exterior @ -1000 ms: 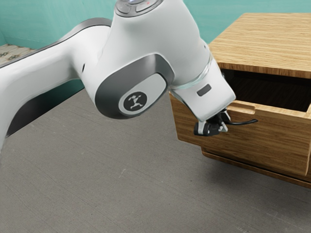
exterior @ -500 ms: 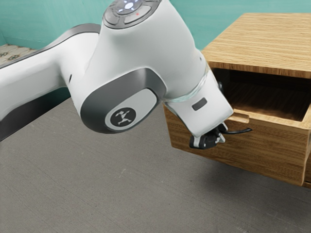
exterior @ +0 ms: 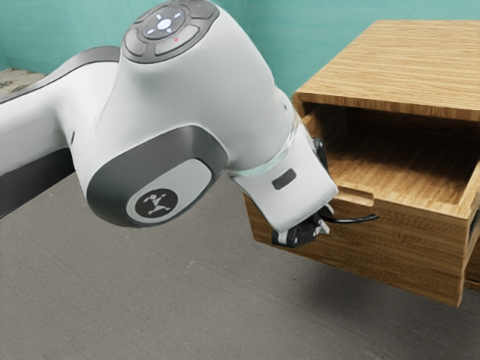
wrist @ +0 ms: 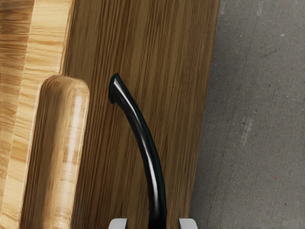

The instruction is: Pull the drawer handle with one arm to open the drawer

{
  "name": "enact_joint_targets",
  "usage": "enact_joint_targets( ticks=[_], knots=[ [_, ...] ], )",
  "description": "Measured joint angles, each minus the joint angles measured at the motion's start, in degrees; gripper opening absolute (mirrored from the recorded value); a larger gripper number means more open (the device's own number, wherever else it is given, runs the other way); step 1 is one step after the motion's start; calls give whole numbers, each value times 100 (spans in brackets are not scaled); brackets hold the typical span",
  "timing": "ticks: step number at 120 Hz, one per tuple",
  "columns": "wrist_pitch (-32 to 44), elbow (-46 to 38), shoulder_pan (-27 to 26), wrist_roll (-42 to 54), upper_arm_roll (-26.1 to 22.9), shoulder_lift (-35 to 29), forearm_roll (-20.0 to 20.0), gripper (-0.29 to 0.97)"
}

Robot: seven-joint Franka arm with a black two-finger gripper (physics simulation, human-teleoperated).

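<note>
A wooden cabinet (exterior: 405, 67) stands at the exterior view's right with its drawer (exterior: 390, 247) pulled well out, so the bare wooden inside (exterior: 390, 169) shows. A thin black curved handle (exterior: 354, 219) sticks out of the drawer front. My gripper (exterior: 306, 231) sits at the handle's end nearest the arm, shut on it. In the wrist view the black handle (wrist: 143, 148) runs down the drawer front (wrist: 167, 57) and passes between two pale fingertips (wrist: 118, 223). A rounded wooden lip (wrist: 57, 152) lies beside the handle.
Grey tabletop (exterior: 150, 300) spreads in front of the drawer and below it. A teal wall (exterior: 315, 30) runs behind the cabinet. My bulky white arm (exterior: 172, 127) covers the drawer's end at the exterior view's left.
The drawer has slid further out toward the exterior view's left, and more of its inside shows. My hand and arm moved the same way, holding the handle.
</note>
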Motion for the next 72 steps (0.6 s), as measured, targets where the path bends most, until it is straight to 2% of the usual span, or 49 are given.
enact_joint_targets(
  ticks=[72],
  knots=[
    [1, -326, 7, -138, -103, -380, -156, 3]
  ],
)
